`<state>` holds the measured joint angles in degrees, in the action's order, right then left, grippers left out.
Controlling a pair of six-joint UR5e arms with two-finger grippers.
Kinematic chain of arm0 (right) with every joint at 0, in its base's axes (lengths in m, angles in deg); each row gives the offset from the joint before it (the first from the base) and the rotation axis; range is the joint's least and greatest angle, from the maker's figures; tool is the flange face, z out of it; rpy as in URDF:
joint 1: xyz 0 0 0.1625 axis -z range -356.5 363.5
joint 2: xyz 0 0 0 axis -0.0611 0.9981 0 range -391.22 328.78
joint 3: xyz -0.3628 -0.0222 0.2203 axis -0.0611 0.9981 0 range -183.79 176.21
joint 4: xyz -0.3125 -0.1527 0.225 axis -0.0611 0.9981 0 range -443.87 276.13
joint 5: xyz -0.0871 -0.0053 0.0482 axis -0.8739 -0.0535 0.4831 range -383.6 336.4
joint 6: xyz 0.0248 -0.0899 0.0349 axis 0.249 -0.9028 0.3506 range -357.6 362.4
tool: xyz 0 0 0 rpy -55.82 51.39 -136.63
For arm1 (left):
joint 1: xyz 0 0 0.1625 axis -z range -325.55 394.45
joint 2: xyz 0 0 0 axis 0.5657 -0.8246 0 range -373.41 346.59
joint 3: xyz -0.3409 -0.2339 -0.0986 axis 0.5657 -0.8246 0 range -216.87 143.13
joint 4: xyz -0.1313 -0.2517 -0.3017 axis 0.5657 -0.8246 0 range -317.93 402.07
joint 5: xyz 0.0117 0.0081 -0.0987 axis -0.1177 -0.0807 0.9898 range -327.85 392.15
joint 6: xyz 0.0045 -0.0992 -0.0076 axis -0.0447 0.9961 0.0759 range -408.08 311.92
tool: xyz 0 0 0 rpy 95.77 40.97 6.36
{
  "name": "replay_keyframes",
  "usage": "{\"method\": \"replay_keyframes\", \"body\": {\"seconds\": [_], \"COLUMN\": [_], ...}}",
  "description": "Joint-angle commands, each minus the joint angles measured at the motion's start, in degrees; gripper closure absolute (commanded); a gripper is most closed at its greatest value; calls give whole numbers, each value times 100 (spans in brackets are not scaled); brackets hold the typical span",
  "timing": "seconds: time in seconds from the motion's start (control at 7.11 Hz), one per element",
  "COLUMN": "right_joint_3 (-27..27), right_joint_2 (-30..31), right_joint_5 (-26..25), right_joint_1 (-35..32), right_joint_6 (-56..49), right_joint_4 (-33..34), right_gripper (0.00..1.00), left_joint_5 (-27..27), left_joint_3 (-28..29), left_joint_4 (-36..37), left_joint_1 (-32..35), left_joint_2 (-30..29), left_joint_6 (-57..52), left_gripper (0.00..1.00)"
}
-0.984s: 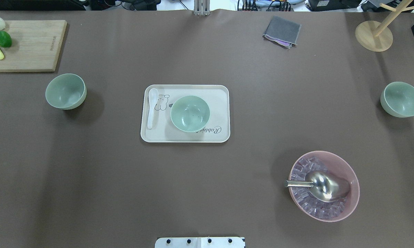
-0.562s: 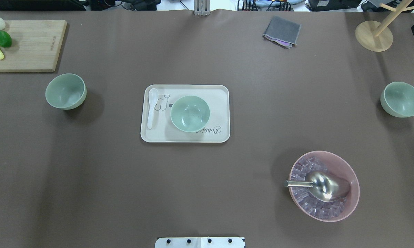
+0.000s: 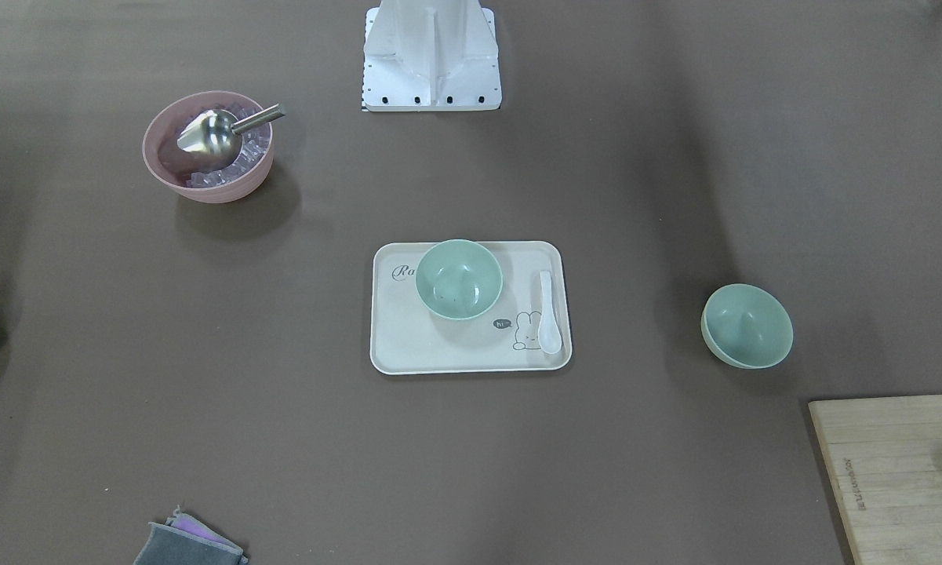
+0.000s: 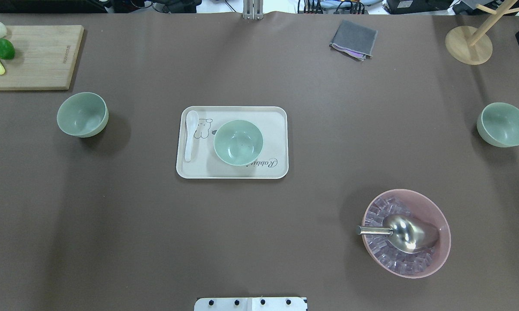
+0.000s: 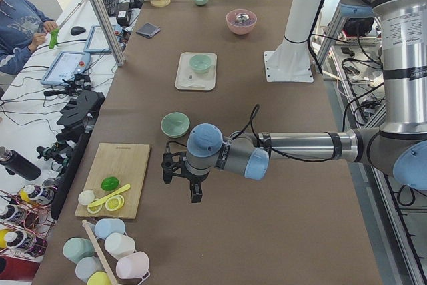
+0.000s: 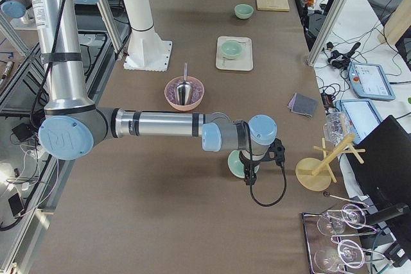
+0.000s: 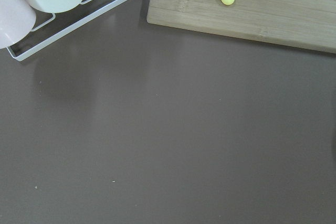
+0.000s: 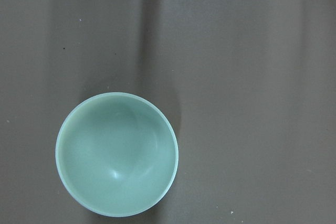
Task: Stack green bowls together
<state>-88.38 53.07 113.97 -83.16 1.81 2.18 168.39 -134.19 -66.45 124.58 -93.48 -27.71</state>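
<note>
Green bowls are found well apart: the middle bowl (image 4: 238, 142) on the tray (image 4: 233, 174), the left bowl (image 4: 82, 114) and the right bowl (image 4: 503, 124) near the table ends. The right hand (image 6: 253, 168) is positioned over the right bowl, and the left hand (image 5: 180, 177) is over bare table, well short of the left bowl. Both hands are open. Open room toward the tray is judged sufficient.
</note>
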Motion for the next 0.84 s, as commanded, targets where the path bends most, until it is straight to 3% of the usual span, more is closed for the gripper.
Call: {"method": "replay_keyframes", "body": {"seconds": [0.0, 0.7], "right_joint_3": [48, 48], "right_joint_2": [25, 52], "right_joint_5": [77, -80], "right_joint_1": [0, 44], "right_joint_6": [15, -20], "right_joint_4": [-220, -238], "right_gripper": [0, 0], "left_joint_5": [-10, 34], "left_joint_3": [21, -277], "left_joint_4": [-3, 6], "left_joint_1": [5, 5], "left_joint_2": [9, 17], "left_joint_6": [-41, 11], "left_gripper": [2, 2]}}
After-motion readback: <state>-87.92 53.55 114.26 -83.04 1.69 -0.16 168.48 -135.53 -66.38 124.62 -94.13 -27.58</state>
